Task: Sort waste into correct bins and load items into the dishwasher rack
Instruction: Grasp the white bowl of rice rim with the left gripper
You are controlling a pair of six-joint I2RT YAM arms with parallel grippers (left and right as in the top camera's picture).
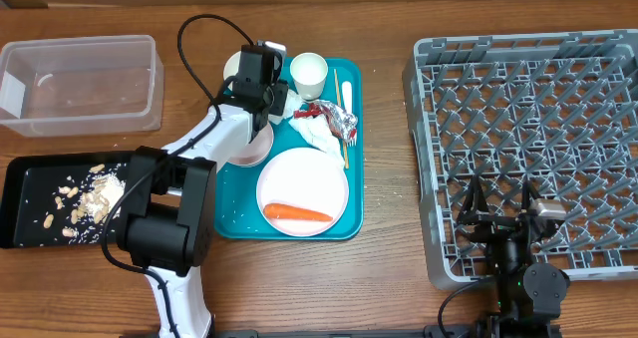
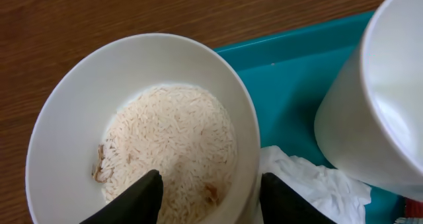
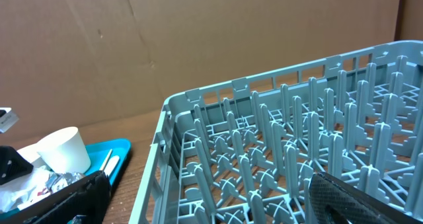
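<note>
On the left gripper point(image 2: 211, 201) the jaws stand half parted, released, straddling the wall of a small white round bowl point(image 2: 73, 118). One finger is inside over white rice-like crumbs point(image 2: 172, 138), the other outside beside a crumpled white napkin point(image 2: 310, 184). Both tips are in view. On the right gripper point(image 3: 211, 211) the jaws gape, empty, above the grey plastic grid rack point(image 3: 277, 138).

The bench point(image 1: 389, 278) is brown wood grain. The tray point(image 1: 239, 213) is teal. Plate point(image 1: 299, 178), cup point(image 1: 308, 72), napkin point(image 1: 314, 131) and bowl point(image 2: 66, 105) are white. The carrot point(image 1: 296, 214) is orange, the wrapper point(image 1: 337, 117) red and silver, the chopsticks point(image 1: 337, 86) pale wood. The grains point(image 2: 172, 131) in the bowl are white with a few brown bits. At the left of the overhead frame, the tub point(image 1: 80, 84) is clear and the bin point(image 1: 30, 193) black, its scraps point(image 1: 95, 196) beige. The rack point(image 1: 528, 109) is a grey grid. The left fingers point(image 2: 142, 197) are black.
</note>
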